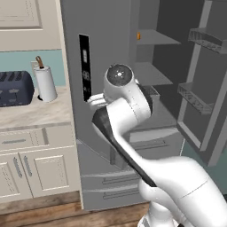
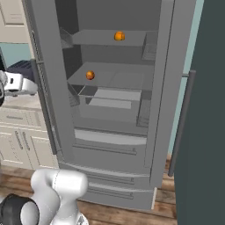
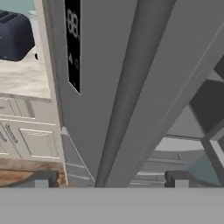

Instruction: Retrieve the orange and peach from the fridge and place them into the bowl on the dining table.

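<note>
The fridge stands with both doors swung open. Inside, one round orange-coloured fruit lies on the upper shelf and shows as a small spot from the left. A redder one lies on the middle shelf. I cannot tell which is the orange and which the peach. My gripper is open, its fingertips wide apart on either side of the left door's vertical bar handle without pinching it. The hand sits at that door's edge. The bowl and the dining table are out of view.
The right fridge door with its bins stands open on the right. Left of the fridge is a wall counter with cream cabinets, a dark toaster and a paper towel roll. Fridge drawers lie below the shelves.
</note>
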Robot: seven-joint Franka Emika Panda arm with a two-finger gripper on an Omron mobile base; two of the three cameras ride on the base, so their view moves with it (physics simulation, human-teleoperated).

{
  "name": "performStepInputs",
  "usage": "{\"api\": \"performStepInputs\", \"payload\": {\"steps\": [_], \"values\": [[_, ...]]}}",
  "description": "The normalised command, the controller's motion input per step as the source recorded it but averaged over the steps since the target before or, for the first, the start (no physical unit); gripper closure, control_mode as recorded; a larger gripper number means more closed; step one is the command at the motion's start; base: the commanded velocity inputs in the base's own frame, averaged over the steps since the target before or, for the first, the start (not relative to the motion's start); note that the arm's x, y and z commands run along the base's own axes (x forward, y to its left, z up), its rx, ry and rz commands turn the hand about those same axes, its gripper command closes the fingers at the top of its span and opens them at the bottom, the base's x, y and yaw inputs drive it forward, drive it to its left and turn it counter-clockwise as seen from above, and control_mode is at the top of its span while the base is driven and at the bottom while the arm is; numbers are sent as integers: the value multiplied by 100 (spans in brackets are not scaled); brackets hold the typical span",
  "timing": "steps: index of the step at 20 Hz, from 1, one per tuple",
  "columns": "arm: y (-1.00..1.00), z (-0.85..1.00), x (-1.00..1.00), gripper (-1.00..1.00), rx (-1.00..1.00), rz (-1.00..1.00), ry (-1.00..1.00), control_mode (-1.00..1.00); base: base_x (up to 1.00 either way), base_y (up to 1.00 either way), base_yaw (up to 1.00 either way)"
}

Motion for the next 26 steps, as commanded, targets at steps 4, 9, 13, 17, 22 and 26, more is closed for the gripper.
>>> {"api": "performStepInputs", "payload": {"steps": [4, 9, 13, 17, 22, 26], "values": [[-24, 75, -99, -100, 6, -11, -33, -100, 0, 0, 0], [-94, 41, -40, -100, 45, -35, 13, -100, 0, 0, 0], [-57, 27, -16, -100, 49, -20, 25, -100, 0, 0, 0], [-26, -4, -2, -100, 42, -4, 19, -100, 0, 0, 0], [-2, -65, -2, -100, 34, 0, -2, -100, 0, 0, 0], [0, -43, 0, -100, 29, 0, -7, -100, 0, 0, 0]]}}
